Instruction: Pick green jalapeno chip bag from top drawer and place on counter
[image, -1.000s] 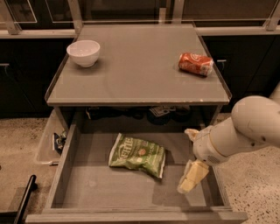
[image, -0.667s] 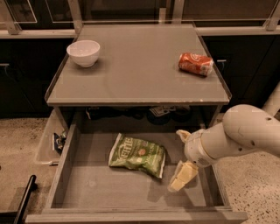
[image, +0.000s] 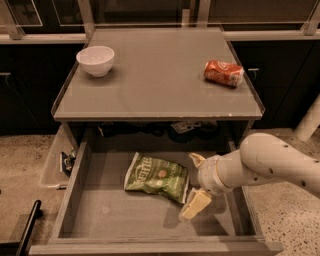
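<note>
- The robot's cream-coloured two-finger gripper (image: 194, 183), on a thick white arm reaching in from the right, sits low inside the drawer with its fingers (image: 196, 205) spread apart, holding nothing.
- One finger lies beyond the bag's right end and the other nearer the camera, so that end appears to sit between them.
- The small crinkled green jalapeno chip bag (image: 156, 176) lies flat on the drawer floor, near the middle.
- The wide, shallow grey top drawer (image: 100, 215) is pulled fully out.
- Above it, the flat grey counter (image: 160, 75) holds a white bowl (image: 95, 60) at left and a tipped orange-red soda can (image: 224, 73) at right.
- Judged step: the reach is nearly finished and the grasp is not yet made.
- Next, the fingers need to close on the bag's right edge, then lift it clear of the drawer front.
</note>
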